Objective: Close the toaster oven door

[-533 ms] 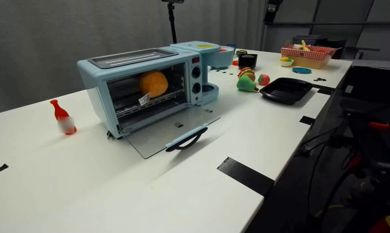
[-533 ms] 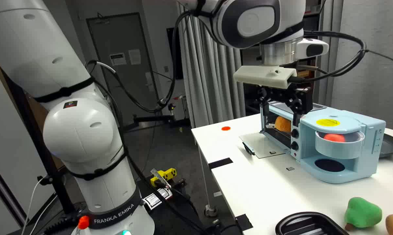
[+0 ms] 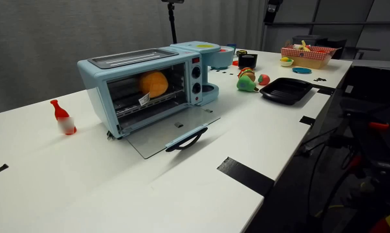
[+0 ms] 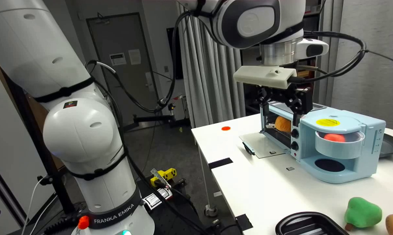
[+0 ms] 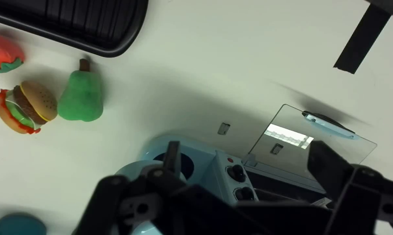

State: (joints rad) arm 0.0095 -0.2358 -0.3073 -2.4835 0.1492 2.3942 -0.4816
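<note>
Glass toaster oven door (image 3: 169, 133) lies lowered; gripper (image 4: 280, 118) spread, holding nothing. Pressing from above, instead of lifting under handle (image 3: 185, 139), could strain door.

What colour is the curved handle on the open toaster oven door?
Black; the curved handle shows best in an exterior view.

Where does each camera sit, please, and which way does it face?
In an exterior view: raised, at knob end, facing the toaster oven; arm and end effector show.
In an exterior view: raised, at opposite end, facing the open toaster oven door; no arm.
Wrist view: on the wrist, facing down at the table; end effector fingers show.
Shared in both exterior views: that door, black tray.
</note>
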